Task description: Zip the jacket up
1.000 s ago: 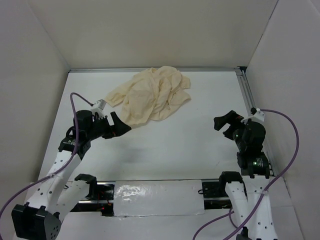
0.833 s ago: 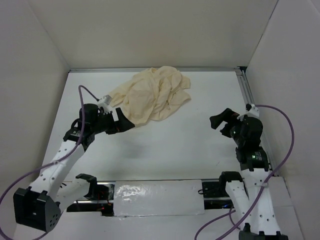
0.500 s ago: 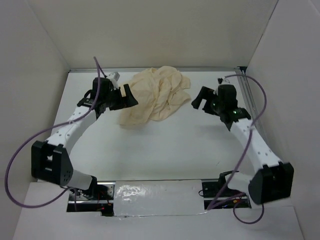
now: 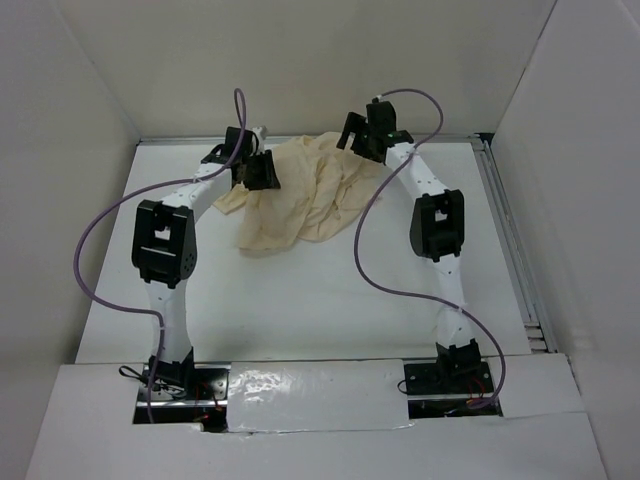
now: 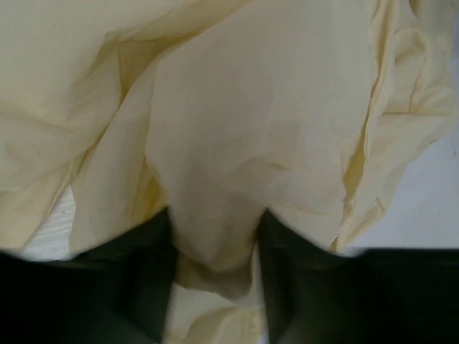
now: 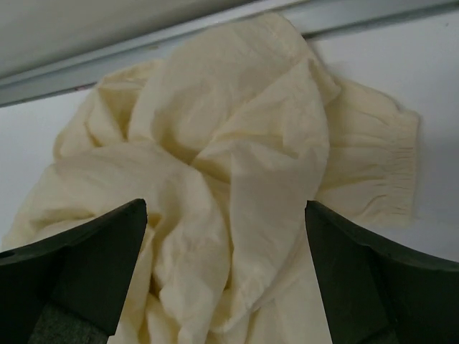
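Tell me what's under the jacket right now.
White table shows around the jacket and through one gap beneath a fold in the left wrist view. The bunched fabric hides everything else underneath.

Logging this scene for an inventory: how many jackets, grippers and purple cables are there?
Jacket: 1
Grippers: 2, left gripper and right gripper
Purple cables: 2, left cable and right cable
Total: 5
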Robot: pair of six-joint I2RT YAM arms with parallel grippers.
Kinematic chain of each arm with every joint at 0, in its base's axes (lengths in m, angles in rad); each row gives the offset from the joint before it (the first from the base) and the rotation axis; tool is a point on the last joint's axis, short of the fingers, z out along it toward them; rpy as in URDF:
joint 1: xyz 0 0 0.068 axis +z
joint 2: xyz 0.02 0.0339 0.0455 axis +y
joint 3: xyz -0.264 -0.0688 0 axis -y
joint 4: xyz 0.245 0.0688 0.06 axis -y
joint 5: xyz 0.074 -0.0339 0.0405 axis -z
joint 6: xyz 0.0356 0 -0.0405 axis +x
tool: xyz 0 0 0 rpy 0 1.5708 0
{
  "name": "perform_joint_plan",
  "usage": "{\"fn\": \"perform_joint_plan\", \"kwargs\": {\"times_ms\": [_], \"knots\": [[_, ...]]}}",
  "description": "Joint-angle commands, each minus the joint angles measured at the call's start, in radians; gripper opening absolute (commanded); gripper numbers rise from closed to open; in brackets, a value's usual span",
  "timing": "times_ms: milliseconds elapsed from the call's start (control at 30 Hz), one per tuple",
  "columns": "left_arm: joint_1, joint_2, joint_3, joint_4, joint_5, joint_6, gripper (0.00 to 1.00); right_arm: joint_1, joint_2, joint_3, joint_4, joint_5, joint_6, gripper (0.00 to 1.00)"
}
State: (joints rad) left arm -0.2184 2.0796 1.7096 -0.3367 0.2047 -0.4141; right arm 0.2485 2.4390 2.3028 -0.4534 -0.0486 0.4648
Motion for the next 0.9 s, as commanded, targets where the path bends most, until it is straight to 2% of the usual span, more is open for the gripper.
{"fn": "perform_joint_plan", "kwargs": {"times_ms": [0, 33, 67, 100, 200, 267, 367, 400, 467, 633, 700, 767, 800, 867], "knots": [[0.01, 0.008, 0.05, 0.027, 0.027, 0.046, 0.41, 0.006, 0.069, 0.093, -0.053, -0.036, 0.061, 0.97], [0.01, 0.007, 0.039, 0.034, 0.033, 0.046, 0.1, 0.009, 0.086, 0.08, -0.016, -0.036, 0.067, 0.96], [0.01, 0.002, 0.032, 0.042, 0.033, 0.046, 0.0, 0.014, 0.098, 0.087, -0.011, -0.037, 0.077, 0.92], [0.011, -0.003, 0.024, 0.06, 0.036, 0.046, 0.0, 0.008, 0.109, 0.114, -0.028, -0.075, 0.074, 0.84], [0.011, -0.039, -0.007, 0.079, 0.05, 0.052, 0.0, 0.008, 0.107, 0.11, -0.005, -0.083, 0.066, 0.44], [0.013, -0.091, -0.033, 0.087, 0.058, 0.057, 0.0, 0.003, 0.097, 0.11, -0.017, -0.114, 0.051, 0.0], [0.01, -0.193, -0.071, 0.093, 0.074, 0.069, 0.0, 0.0, -0.006, 0.009, 0.01, -0.129, 0.037, 0.0], [0.01, -0.222, -0.09, 0.093, 0.075, 0.075, 0.0, 0.005, -0.1, -0.082, 0.059, -0.116, 0.023, 0.0], [0.005, -0.326, -0.113, 0.084, 0.07, 0.077, 0.0, 0.028, -0.206, -0.161, 0.088, -0.058, -0.021, 0.0], [-0.044, -0.631, -0.205, 0.039, -0.003, 0.037, 0.0, 0.081, -0.688, -0.509, 0.188, 0.203, -0.081, 0.0], [-0.061, -0.782, -0.237, 0.021, -0.033, 0.014, 0.0, 0.1, -0.901, -0.625, 0.183, 0.248, -0.089, 0.0], [-0.082, -0.881, -0.249, 0.007, -0.03, -0.003, 0.0, 0.118, -1.039, -0.689, 0.183, 0.312, -0.121, 0.0], [-0.088, -0.976, -0.249, 0.004, -0.009, -0.011, 0.0, 0.153, -1.161, -0.727, 0.179, 0.338, -0.146, 0.0], [-0.098, -1.061, -0.214, -0.021, 0.005, -0.026, 0.0, 0.19, -1.271, -0.73, 0.154, 0.383, -0.19, 0.0]]}}
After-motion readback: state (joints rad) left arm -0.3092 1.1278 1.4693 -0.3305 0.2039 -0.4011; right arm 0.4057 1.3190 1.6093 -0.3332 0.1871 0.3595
